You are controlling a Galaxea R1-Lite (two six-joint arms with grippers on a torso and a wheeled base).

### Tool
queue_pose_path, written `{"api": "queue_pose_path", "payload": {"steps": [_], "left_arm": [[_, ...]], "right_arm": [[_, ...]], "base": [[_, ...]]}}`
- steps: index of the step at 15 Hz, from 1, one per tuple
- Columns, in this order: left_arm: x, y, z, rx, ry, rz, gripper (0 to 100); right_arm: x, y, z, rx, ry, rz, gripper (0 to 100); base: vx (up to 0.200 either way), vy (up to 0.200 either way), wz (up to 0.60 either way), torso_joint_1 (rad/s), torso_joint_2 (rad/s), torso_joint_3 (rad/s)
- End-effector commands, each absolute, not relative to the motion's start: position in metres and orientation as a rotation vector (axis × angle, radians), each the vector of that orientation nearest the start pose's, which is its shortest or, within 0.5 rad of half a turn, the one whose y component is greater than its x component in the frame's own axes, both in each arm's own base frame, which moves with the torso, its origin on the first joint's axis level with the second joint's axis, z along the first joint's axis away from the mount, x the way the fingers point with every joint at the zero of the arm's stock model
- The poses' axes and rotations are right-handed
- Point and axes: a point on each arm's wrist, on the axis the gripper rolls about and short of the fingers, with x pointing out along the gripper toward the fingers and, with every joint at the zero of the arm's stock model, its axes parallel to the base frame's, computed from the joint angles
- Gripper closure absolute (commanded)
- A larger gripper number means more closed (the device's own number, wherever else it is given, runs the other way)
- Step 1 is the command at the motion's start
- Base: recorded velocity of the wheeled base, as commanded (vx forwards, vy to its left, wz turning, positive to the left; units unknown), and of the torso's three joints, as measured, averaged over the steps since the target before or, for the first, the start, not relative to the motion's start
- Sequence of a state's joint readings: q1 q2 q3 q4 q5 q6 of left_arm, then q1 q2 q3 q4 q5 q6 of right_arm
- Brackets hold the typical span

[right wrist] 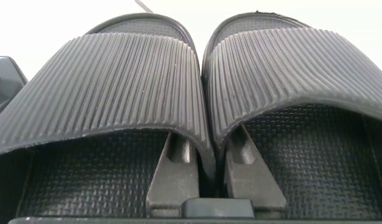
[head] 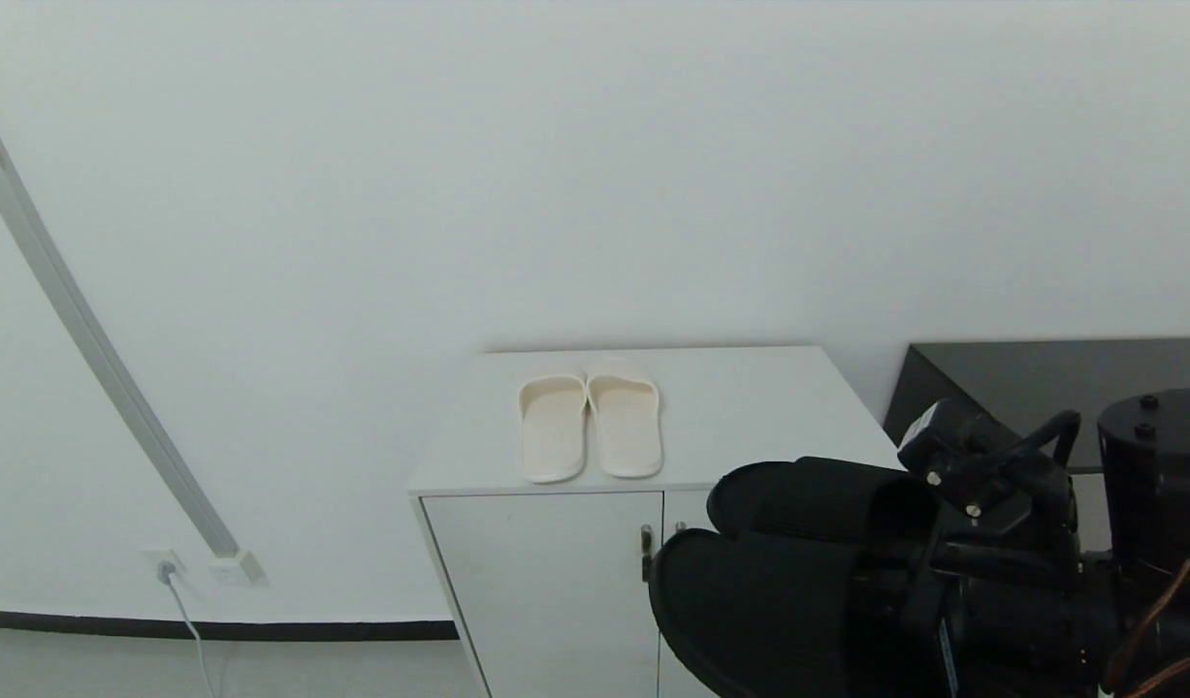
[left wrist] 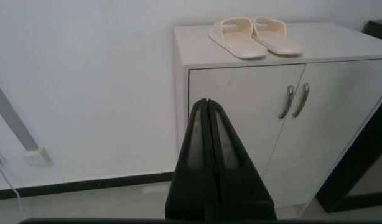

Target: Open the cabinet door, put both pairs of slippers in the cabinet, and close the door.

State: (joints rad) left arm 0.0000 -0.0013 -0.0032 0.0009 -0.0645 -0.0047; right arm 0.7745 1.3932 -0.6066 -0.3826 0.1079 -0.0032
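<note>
A cream pair of slippers (head: 591, 427) lies side by side on top of the white cabinet (head: 750, 407). The cabinet's two doors (head: 546, 582) are closed, with their metal handles (left wrist: 293, 101) meeting at the middle. My right gripper (right wrist: 209, 165) is shut on the black pair of slippers (head: 788, 562), pinching their touching inner sides between its fingers (right wrist: 178, 171). It holds them in the air in front of the cabinet's right door. My left gripper (left wrist: 206, 107) is shut on nothing and hangs in front of the cabinet's left door (left wrist: 241, 112), some way off. The cream pair (left wrist: 256, 36) also lies beyond it.
A black table (head: 1041, 373) stands right of the cabinet, against the white wall. A grey conduit (head: 80, 320) runs down the wall to a socket (head: 163, 562) with a cable, left of the cabinet. Bare floor (left wrist: 85, 202) lies left of the cabinet.
</note>
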Motion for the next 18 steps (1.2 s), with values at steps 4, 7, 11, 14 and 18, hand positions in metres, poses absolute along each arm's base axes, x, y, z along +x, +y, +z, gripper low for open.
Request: {"api": "queue_pose_path", "payload": {"steps": [4,7,11,14,18], "left_arm": [[-0.023,-0.0014,0.0757,-0.003,0.0,-0.064,100],[-0.0231,-0.0015,0.0762,-0.003,-0.001,-0.067,0],[-0.0231,-0.0016,0.076,-0.002,0.0,-0.069,0],[-0.0231,-0.0015,0.0762,-0.003,-0.001,-0.067,0],[-0.0231,-0.0015,0.0762,-0.003,-0.001,-0.067,0]], "right_arm": [[0.1542,0.1547,0.1819,-0.144,0.404,0.871,100],[0.1541,0.1547,0.1819,-0.143,0.404,0.873,100],[0.1529,0.1535,0.1809,-0.144,0.407,0.872,100],[0.153,0.1537,0.1794,-0.148,0.413,0.872,100],[0.1529,0.1536,0.179,-0.148,0.414,0.872,100]], "base": [[0.0,0.0,0.0,-0.139,0.33,0.177],[0.0,0.0,0.0,-0.176,0.4,0.227],[0.0,0.0,0.0,-0.227,0.53,0.304],[0.0,0.0,0.0,-0.232,0.55,0.32],[0.0,0.0,0.0,-0.206,0.53,0.328]]}}
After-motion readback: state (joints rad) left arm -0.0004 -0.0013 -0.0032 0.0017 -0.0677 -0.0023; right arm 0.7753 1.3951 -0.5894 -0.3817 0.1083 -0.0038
